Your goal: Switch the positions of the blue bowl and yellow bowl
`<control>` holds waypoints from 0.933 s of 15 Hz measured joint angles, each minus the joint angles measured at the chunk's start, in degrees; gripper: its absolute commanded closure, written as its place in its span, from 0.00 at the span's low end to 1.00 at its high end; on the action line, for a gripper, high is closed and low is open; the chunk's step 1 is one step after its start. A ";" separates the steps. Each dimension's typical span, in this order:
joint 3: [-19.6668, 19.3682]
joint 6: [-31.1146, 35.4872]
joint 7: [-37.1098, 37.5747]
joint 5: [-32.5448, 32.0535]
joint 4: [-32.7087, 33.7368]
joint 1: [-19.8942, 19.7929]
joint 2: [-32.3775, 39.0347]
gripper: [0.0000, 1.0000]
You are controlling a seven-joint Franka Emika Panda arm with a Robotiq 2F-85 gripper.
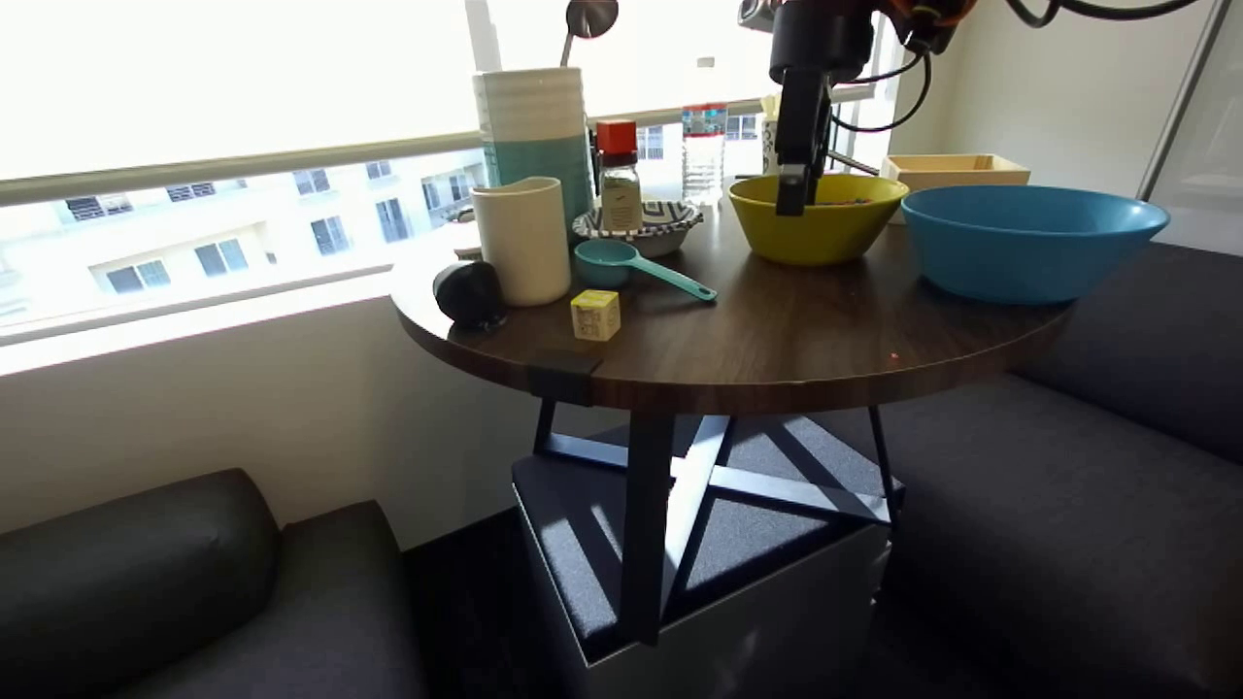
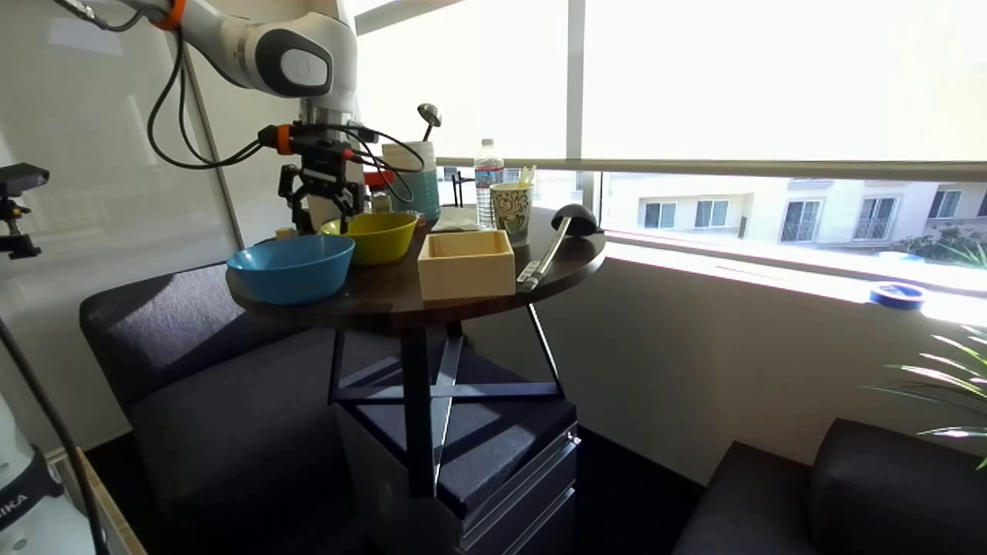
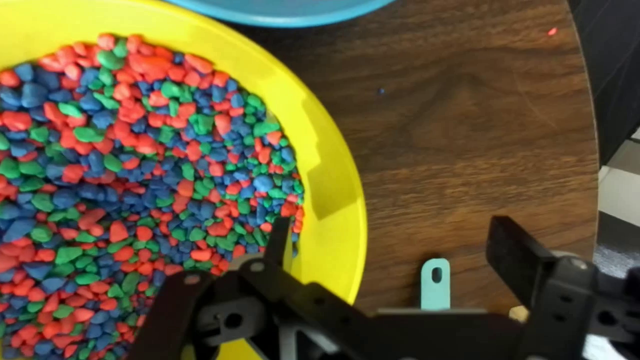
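Observation:
The yellow bowl (image 1: 816, 238) stands upright on the round table in both exterior views (image 2: 389, 243). In the wrist view it (image 3: 332, 225) holds many small red, blue and green stones. The blue bowl (image 1: 1020, 252) stands upright close beside it, also in an exterior view (image 2: 297, 271); only its rim (image 3: 285, 17) shows in the wrist view. My gripper (image 3: 391, 222) is open and empty, low at the yellow bowl's edge. One finger is over the bowl's inside, the other outside its rim. It also shows in both exterior views (image 1: 791, 199) (image 2: 324, 220).
A teal measuring spoon (image 1: 607, 264), small yellow cube (image 1: 595, 316), cream cup (image 1: 524, 243), red-lidded jar (image 1: 621, 194) and patterned bowl (image 1: 660, 228) stand near the yellow bowl. A wooden box (image 2: 466, 274), ladle (image 2: 551, 250), paper cup (image 2: 510, 212) and water bottle (image 2: 487, 177) stand on the table too.

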 measured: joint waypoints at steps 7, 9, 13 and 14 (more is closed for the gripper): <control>2.27 -4.35 -4.95 0.21 1.09 0.11 1.25 0.00; 2.97 -5.55 -5.34 0.52 1.08 0.19 1.23 0.00; 4.48 -6.96 -5.81 1.04 0.87 0.62 1.00 0.00; 4.75 -7.17 -5.83 1.04 0.85 0.81 0.98 0.00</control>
